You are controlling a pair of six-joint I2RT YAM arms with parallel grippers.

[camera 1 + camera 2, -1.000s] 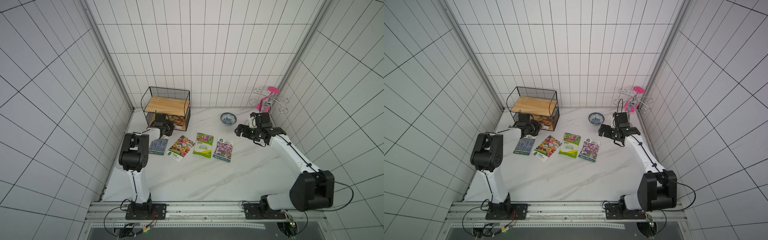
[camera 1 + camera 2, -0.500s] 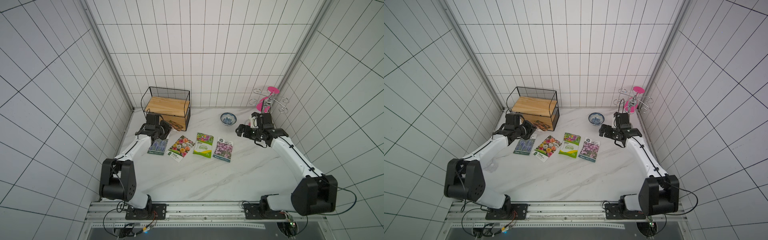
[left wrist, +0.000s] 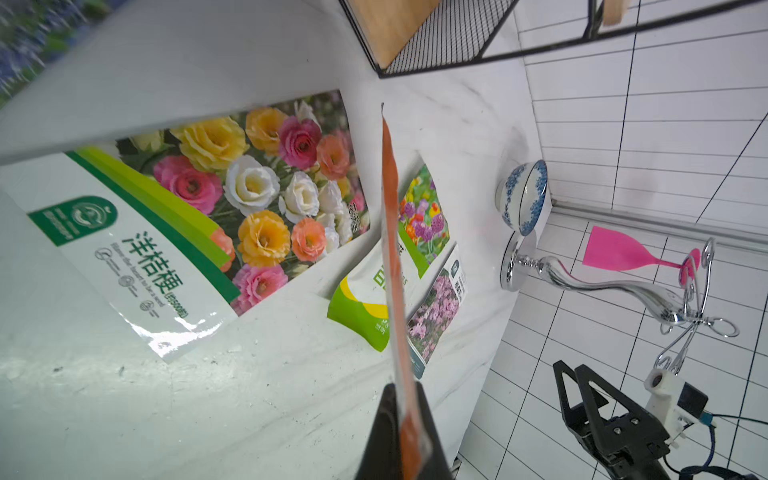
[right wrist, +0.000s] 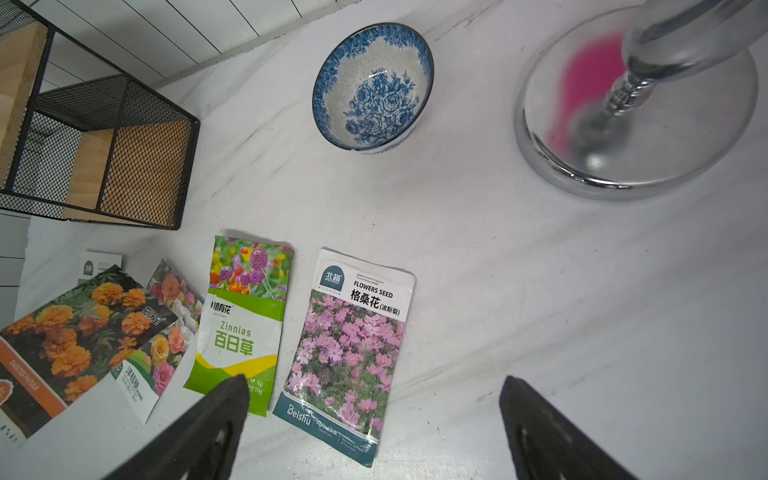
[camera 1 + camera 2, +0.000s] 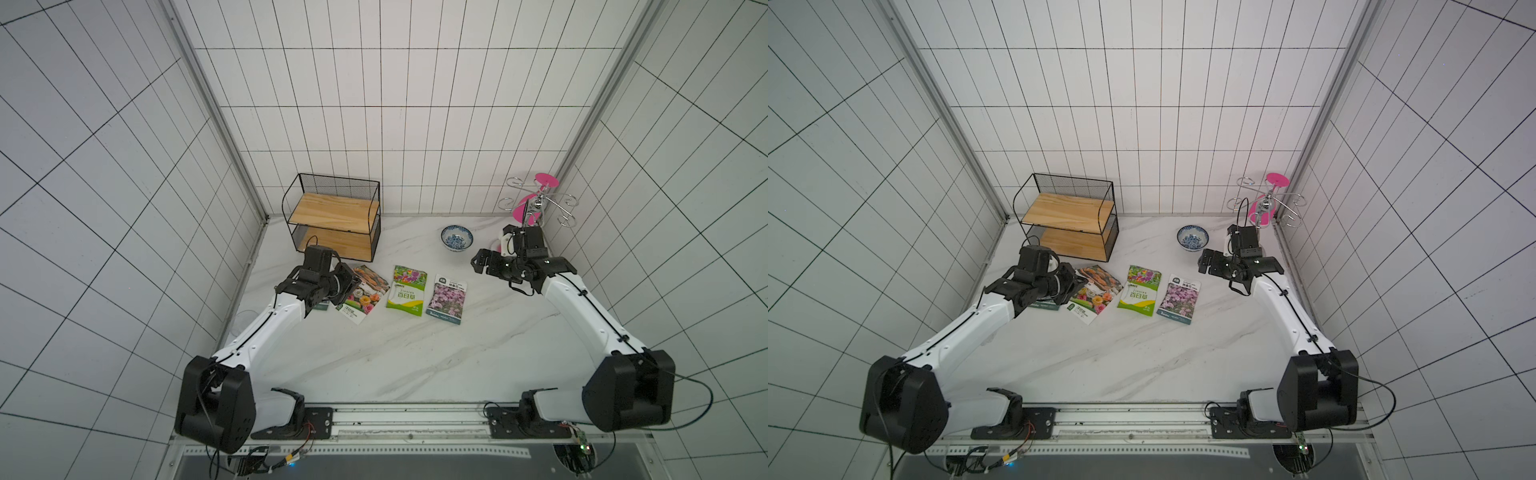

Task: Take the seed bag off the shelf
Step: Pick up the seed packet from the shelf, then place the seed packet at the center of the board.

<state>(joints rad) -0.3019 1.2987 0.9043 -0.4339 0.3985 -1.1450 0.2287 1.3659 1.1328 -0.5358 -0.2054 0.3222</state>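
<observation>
The seed bag point(image 5: 371, 277), printed with orange marigolds, is off the shelf point(image 5: 332, 212) and hangs tilted just above the table in front of it. My left gripper point(image 5: 352, 283) is shut on its lower edge. In the left wrist view the seed bag point(image 3: 390, 232) shows edge-on as an orange strip running out from my shut gripper point(image 3: 402, 401). Both wooden boards of the shelf point(image 5: 1068, 207) are bare. My right gripper point(image 5: 478, 264) hovers open near the bowl, and the right wrist view shows that gripper point(image 4: 374, 388) holding nothing, with the marigold bag point(image 4: 70, 332) beyond it.
Three seed bags lie in a row on the marble: roses point(image 5: 358, 302), zinnias point(image 5: 407, 289), pink cosmos point(image 5: 448, 300). Another bag point(image 5: 321, 306) is mostly hidden under my left arm. A blue-patterned bowl point(image 5: 456, 240) and a chrome rack holding a pink glass point(image 5: 536, 203) stand at the back right.
My left gripper has drawn the marigold bag out of the shelf's lower tier and carried it forward over the row of bags. The right arm has barely moved.
</observation>
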